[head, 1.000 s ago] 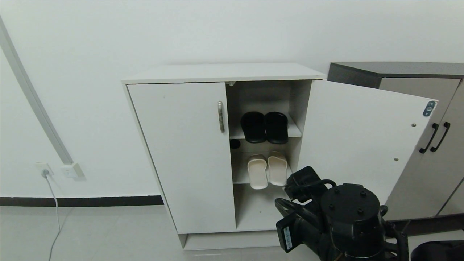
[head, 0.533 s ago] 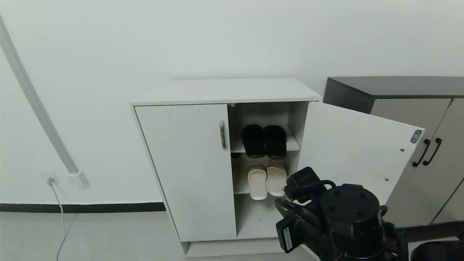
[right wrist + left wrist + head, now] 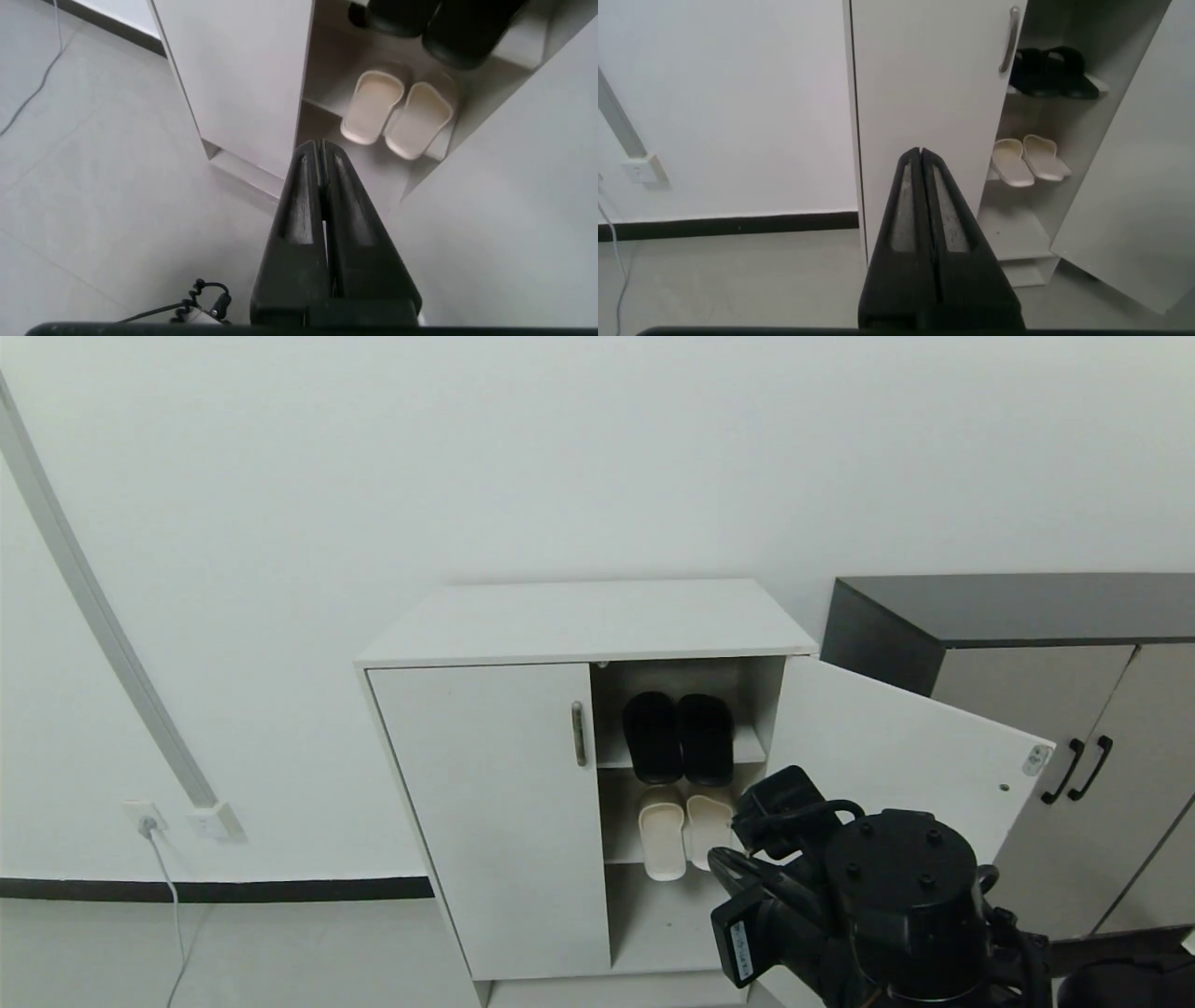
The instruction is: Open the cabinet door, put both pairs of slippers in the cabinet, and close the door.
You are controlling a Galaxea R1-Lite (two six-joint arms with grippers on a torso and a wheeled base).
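Beyond the right end effector [image 3: 323, 149] (clamped together, empty), cream slippers [image 3: 416, 117] sit inside the cabinet [image 3: 243, 75].

The head camera looks forward and down from above the white cabinet [image 3: 579, 616], at mid distance, taking in its top and open door [image 3: 887, 747]. The left wrist camera sits lower, facing the cabinet front from the closed-door side. The right wrist camera is nearest, tilted steeply toward the floor [image 3: 112, 187]. All three share the open compartment with the black slippers [image 3: 680, 737] and cream slippers [image 3: 686, 817].
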